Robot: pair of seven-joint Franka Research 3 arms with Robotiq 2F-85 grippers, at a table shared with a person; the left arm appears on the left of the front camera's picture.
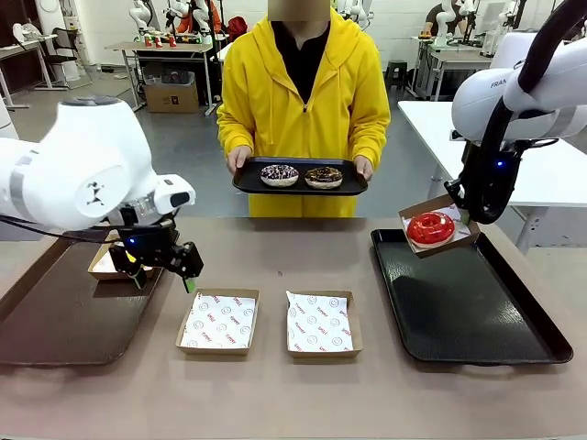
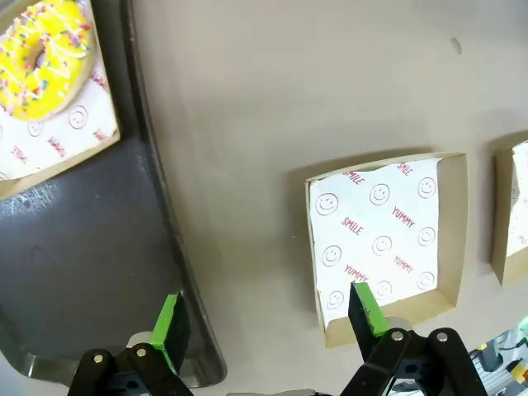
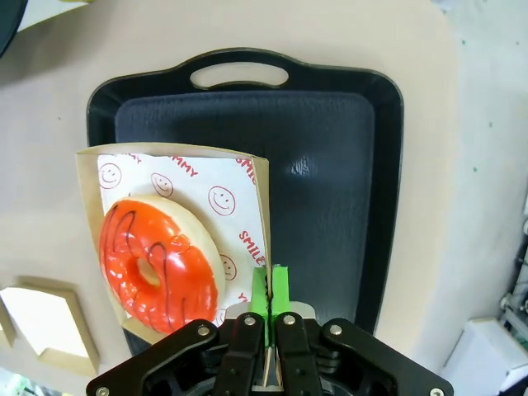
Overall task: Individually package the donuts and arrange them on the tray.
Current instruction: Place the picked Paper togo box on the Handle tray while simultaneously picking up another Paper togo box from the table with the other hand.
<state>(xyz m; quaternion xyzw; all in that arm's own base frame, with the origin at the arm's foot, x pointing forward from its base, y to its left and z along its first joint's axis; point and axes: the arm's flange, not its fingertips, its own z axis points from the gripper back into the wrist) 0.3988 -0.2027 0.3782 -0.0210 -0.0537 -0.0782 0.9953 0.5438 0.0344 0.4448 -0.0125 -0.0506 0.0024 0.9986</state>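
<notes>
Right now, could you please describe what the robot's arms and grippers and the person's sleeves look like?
The left arm and right arm are rounded white shells with black cables. The left gripper and right gripper are black with green pads. The person's sleeves are bright yellow.

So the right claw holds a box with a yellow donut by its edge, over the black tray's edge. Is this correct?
Not quite. The donut in that box is red, not yellow, as the right wrist view shows. The rest stands: the right claw is shut on the box's edge, over the black tray's edge.
</notes>
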